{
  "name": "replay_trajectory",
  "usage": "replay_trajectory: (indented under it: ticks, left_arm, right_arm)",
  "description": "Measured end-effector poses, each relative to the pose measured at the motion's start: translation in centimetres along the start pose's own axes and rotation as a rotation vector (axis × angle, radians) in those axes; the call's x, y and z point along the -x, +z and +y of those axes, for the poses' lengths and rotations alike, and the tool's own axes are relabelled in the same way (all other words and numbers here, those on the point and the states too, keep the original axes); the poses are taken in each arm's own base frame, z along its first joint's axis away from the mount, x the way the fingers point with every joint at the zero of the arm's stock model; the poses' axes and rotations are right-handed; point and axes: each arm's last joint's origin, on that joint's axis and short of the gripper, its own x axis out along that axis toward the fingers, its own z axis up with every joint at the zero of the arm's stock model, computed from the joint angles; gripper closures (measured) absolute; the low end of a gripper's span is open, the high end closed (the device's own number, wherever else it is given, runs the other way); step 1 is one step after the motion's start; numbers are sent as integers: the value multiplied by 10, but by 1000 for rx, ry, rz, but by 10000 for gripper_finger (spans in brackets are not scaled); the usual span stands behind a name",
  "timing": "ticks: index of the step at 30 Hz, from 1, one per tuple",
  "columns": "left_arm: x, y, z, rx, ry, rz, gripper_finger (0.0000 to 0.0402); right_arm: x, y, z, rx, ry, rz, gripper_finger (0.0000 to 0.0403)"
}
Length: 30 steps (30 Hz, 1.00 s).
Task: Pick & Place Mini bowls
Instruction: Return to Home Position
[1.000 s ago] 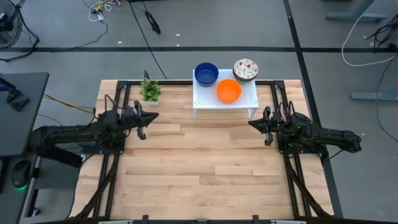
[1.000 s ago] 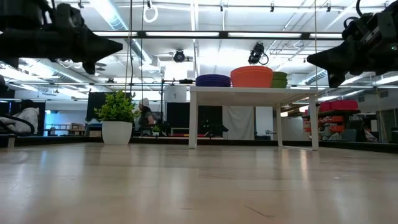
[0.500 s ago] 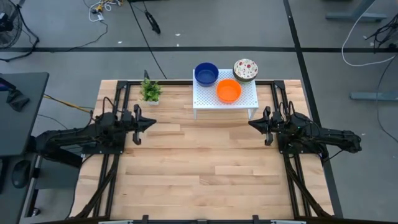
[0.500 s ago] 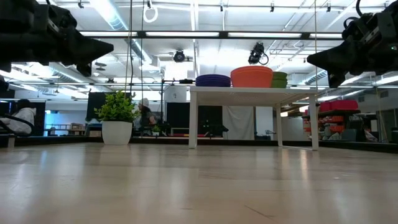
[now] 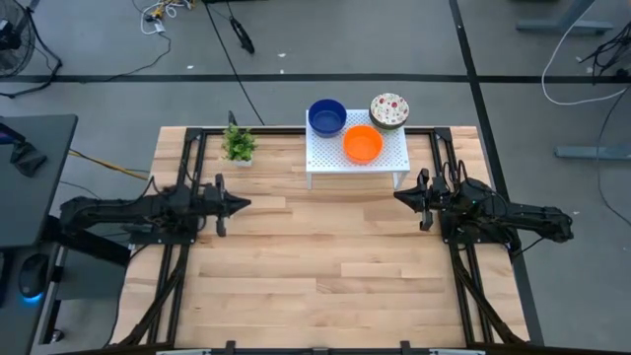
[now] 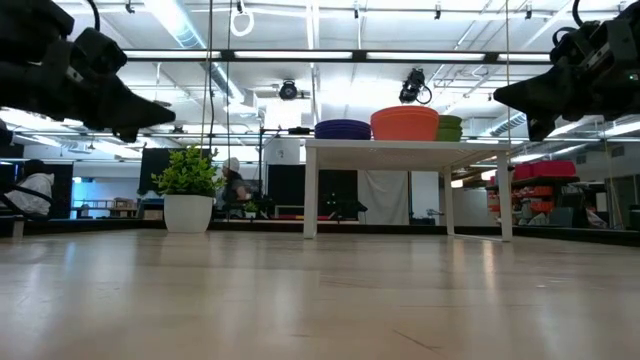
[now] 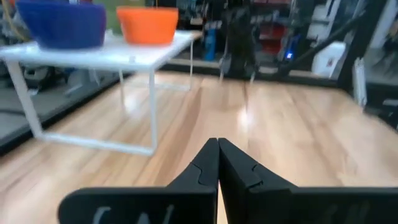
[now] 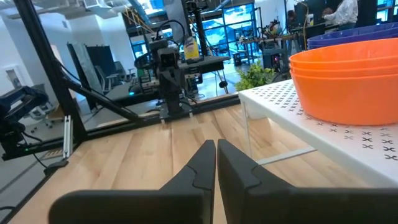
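Observation:
Three lots of mini bowls sit on the white perforated stand (image 5: 330, 158) at the table's far side: blue (image 5: 326, 117), orange (image 5: 363, 144) and white speckled (image 5: 388, 109). In the low view the blue bowls (image 6: 342, 129) and orange bowls (image 6: 404, 123) show as stacks. My left gripper (image 5: 245, 204) hangs shut over the table's left part, pointing level toward the right; its joined fingertips (image 7: 217, 148) hold nothing. My right gripper (image 5: 397, 195) hangs shut over the right part, near the stand's right leg, and points left with nothing between its fingers (image 8: 216, 148).
A small green potted plant (image 5: 238, 144) stands at the far left, beside the stand. Bare wooden tabletop (image 5: 325, 266) lies between the two arms and toward the near edge. Black frame rails (image 5: 463, 286) run along both sides.
My left gripper has drawn toward the table's near edge and sunk a little, staying shut and holding nothing. The bowls stay where they were.

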Motion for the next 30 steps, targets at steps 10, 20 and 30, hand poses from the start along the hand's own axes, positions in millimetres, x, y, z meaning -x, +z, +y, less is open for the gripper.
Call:
replay_trajectory:
  ticks: [10,20,30]
  left_arm:
    - [6,2,-1,-15,-31,-34,397]
    - [7,3,1,-33,3,-49,396]
    - [6,4,2,-32,16,-61,380]
  right_arm:
    - [0,0,0,0,1,-1,380]
    - [0,0,0,0,1,-1,380]
    - [0,0,0,0,1,-1,380]
